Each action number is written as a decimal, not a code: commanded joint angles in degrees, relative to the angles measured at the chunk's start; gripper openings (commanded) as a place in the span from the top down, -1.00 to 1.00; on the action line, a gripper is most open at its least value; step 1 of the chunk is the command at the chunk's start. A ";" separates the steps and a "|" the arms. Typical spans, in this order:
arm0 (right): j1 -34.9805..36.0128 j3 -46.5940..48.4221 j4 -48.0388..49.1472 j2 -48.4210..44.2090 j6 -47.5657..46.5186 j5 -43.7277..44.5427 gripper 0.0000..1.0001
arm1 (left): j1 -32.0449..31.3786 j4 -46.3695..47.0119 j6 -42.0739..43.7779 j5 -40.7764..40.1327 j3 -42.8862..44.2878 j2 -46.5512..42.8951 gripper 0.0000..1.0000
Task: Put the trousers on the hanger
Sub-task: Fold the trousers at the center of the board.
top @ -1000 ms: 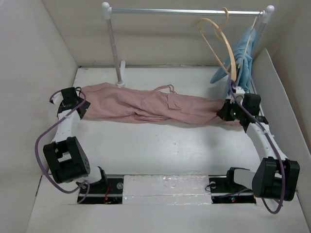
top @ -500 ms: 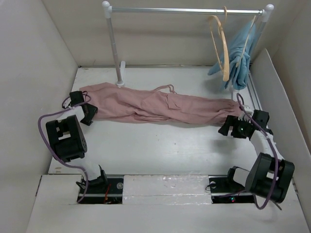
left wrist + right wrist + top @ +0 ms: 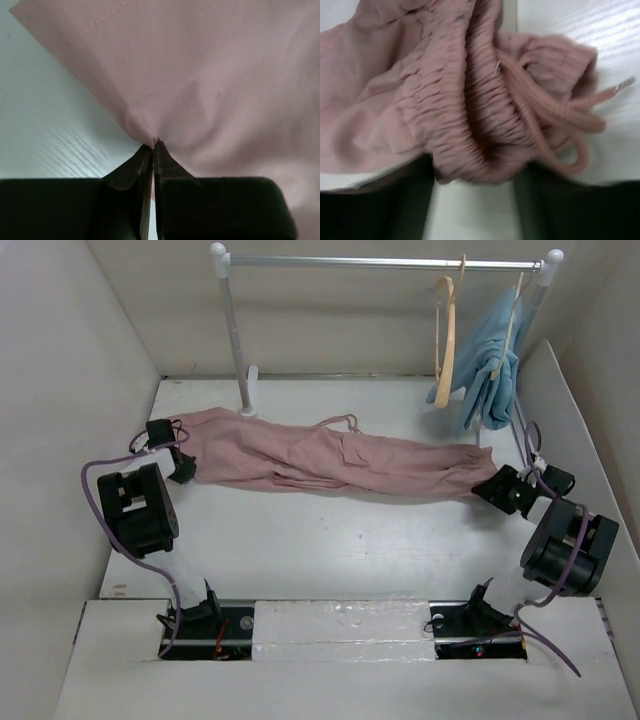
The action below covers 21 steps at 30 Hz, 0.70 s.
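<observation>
The dusty-pink trousers [image 3: 330, 460] lie stretched across the table, leg ends at the left and waist at the right. My left gripper [image 3: 186, 465] is at the leg end. In the left wrist view it [image 3: 154, 145] is shut on a small pinch of the pink cloth [image 3: 210, 75]. My right gripper [image 3: 488, 486] is at the waist end. In the right wrist view its jaws [image 3: 475, 172] stand apart, with the gathered waistband [image 3: 470, 115] and drawstring [image 3: 570, 125] at their tips. The pale wooden hanger [image 3: 445, 325] hangs bare on the rail.
A light-blue garment [image 3: 490, 355] hangs on its own hanger just right of the wooden one. The rail [image 3: 380, 261] stands on a post [image 3: 236, 340] at the back left. White walls close in the table on the left, right and back.
The left gripper shut on the leg end of the trousers. The right gripper drew back right to the waistband, its jaws now apart. The wooden hanger swung back to hang straight.
</observation>
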 commanded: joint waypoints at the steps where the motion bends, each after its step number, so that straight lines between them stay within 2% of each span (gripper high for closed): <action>1: 0.56 2.49 4.32 5.55 4.18 6.57 0.03 | 0.07 -2.94 3.35 -4.74 2.48 1.15 1.00; 2: 0.56 3.20 4.23 6.52 4.26 6.84 0.23 | 0.07 -3.20 3.88 -5.19 3.44 1.06 1.00; 3: 0.56 3.90 3.71 7.32 4.18 6.84 0.70 | 0.07 -3.98 4.40 -5.80 3.89 0.89 1.00; 4: 0.56 5.04 3.09 7.76 3.39 6.06 0.95 | 0.07 -4.51 4.93 -7.29 4.50 0.27 1.00; 5: 0.04 5.57 1.96 7.16 2.43 5.88 1.00 | 0.07 -5.22 5.81 -8.17 5.03 -0.25 1.00; 8: -1.63 6.37 -6.38 0.51 -2.66 6.75 1.00 | 0.07 -7.24 6.25 -11.78 4.25 -3.59 1.00; 11: -2.69 8.12 -19.80 -6.45 -9.78 9.39 1.00 | 0.07 -8.47 6.70 -14.68 1.97 -7.81 1.00; 13: -3.22 9.09 -24.14 -12.17 -12.77 10.88 1.00 | 0.60 -10.05 6.78 -17.23 1.09 -10.26 1.00; 16: -3.22 9.53 -31.25 -18.14 -14.71 8.44 1.00 | 0.60 -15.48 6.96 -21.70 1.60 -12.90 1.00; 21: -2.69 6.39 -40.21 -22.02 -17.18 6.67 1.00 | 0.60 -21.12 8.10 -27.50 2.57 -15.90 1.00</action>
